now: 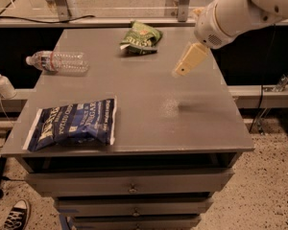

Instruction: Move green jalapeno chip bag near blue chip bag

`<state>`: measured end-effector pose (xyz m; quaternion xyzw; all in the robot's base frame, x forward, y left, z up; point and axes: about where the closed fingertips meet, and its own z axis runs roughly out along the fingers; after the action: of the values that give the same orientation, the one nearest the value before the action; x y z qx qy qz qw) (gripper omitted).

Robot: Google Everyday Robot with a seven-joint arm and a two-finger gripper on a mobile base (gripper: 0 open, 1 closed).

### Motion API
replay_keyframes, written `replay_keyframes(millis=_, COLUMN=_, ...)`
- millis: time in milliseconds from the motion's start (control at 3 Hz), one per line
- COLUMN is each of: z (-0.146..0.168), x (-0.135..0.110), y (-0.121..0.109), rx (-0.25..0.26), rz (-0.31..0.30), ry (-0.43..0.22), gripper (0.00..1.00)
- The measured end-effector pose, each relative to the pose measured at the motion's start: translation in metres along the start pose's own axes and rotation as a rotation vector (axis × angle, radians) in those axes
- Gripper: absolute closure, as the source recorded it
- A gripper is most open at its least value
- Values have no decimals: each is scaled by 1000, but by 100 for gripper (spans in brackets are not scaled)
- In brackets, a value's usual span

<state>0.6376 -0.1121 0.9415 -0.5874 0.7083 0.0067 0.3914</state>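
Observation:
The green jalapeno chip bag [140,37] lies crumpled at the back middle of the grey table [182,123]. The blue chip bag [74,123] lies flat at the front left corner of the table. My gripper [181,71], cream-coloured on a white arm, hangs above the table's back right part. It is to the right of the green bag, a little nearer the front and apart from it. It holds nothing that I can see. Its shadow falls on the table in front of it.
A clear plastic water bottle [57,61] lies on its side at the table's left edge. A spray bottle [1,83] stands on a ledge to the left. Drawers [132,183] sit below the tabletop. A shoe [14,214] is on the floor at lower left.

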Motion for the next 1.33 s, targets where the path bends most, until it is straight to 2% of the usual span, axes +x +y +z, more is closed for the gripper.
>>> replay_keyframes(millis=333, z=37, x=3, y=-5, rx=67, rz=108, ry=-75, gripper=0)
replay_keyframes(millis=667, z=73, x=-2, y=-39, rx=163, rz=202, ry=-168, gripper=0)
replay_keyframes(millis=1000, z=117, x=-14, y=-72, rx=185, rz=265, ry=-262, gripper=0)
replay_keyframes(millis=1333, z=163, x=-33, y=-98, rx=150, rz=305, ry=-347, gripper=0)
